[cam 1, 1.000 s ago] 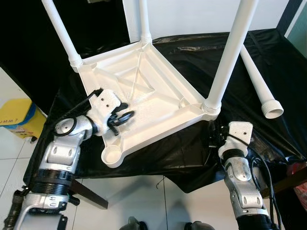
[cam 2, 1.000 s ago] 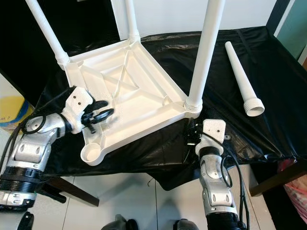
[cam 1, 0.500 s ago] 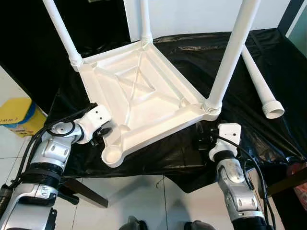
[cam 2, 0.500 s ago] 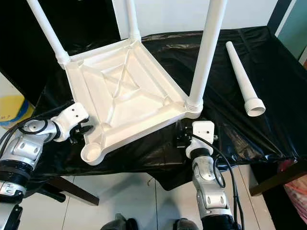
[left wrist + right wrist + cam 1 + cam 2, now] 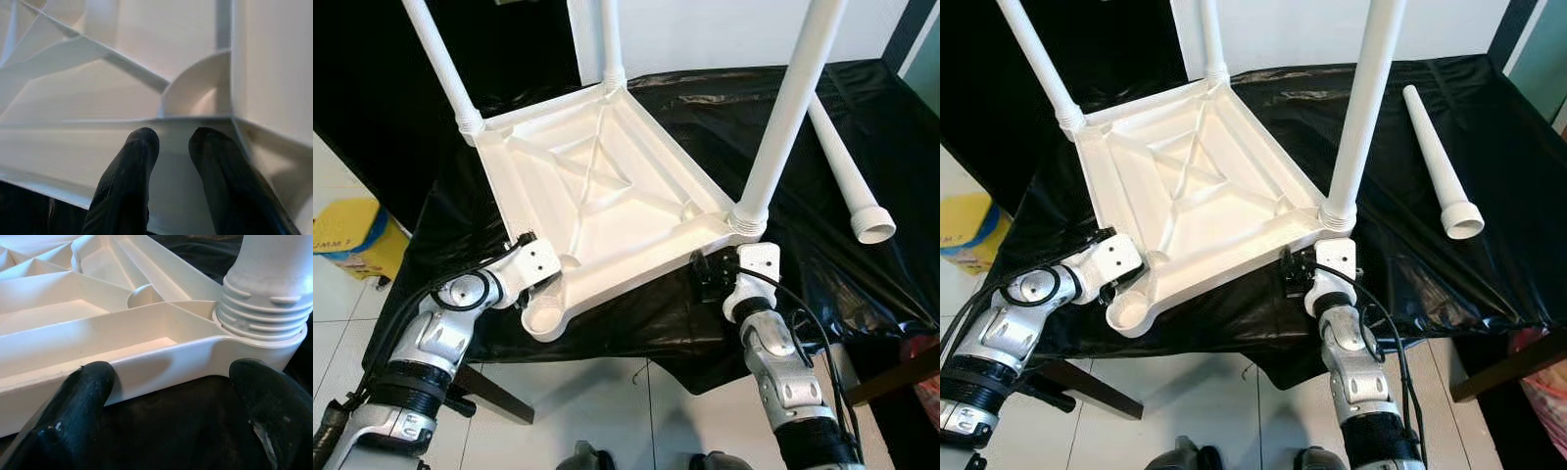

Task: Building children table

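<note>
Black-draped table [image 5: 862, 108] — white tile floor [image 5: 597, 411], white wall [image 5: 705, 29]

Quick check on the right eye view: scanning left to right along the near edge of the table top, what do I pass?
Yellow bin → left hand → empty leg socket → right hand → loose table leg.

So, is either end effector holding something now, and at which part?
Nothing is held. Left end effector and right end effector, fingers apart, face the rim of the upside-down white plastic tabletop.
</note>
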